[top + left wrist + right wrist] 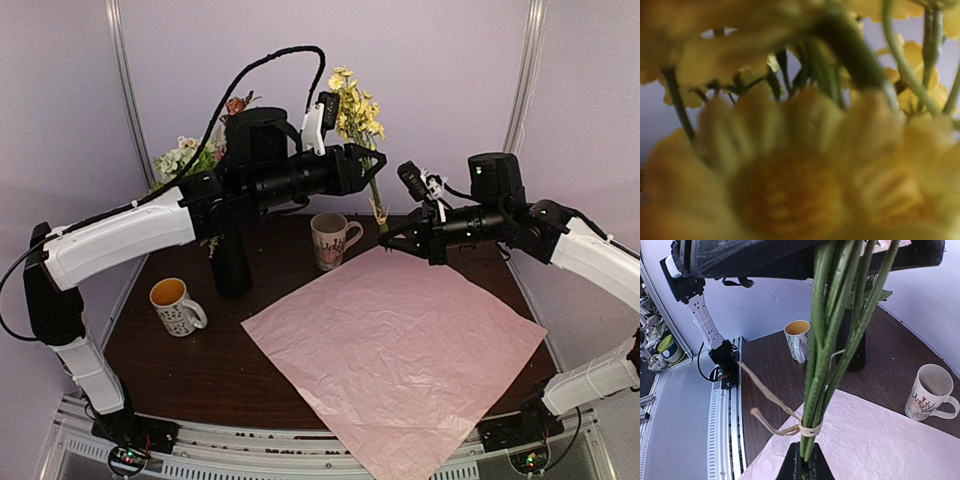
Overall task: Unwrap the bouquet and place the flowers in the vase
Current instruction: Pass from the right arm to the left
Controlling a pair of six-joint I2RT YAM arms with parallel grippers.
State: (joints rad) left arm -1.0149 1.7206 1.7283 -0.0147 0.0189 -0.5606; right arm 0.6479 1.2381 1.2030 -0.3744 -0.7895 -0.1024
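The yellow flowers (355, 105) stand upright in the air, their green stems (827, 355) tied low down with a tan ribbon (807, 430). My right gripper (385, 243) is shut on the bottom ends of the stems (807, 462), above the far corner of the lilac-pink paper (400, 340), which lies spread flat. My left gripper (378, 165) is at the stems just under the blooms; its jaws are unclear. Blurred yellow blooms (790, 190) fill the left wrist view and hide its fingers. The black vase (232, 250) stands behind my left arm and holds white and pink flowers (185, 155).
A cream patterned mug (330, 238) stands by the paper's far corner, between the vase and my right gripper. An orange-lined mug (175, 305) sits at the left, near the vase. My left arm (790, 255) spans across above the vase. The booth walls are close behind.
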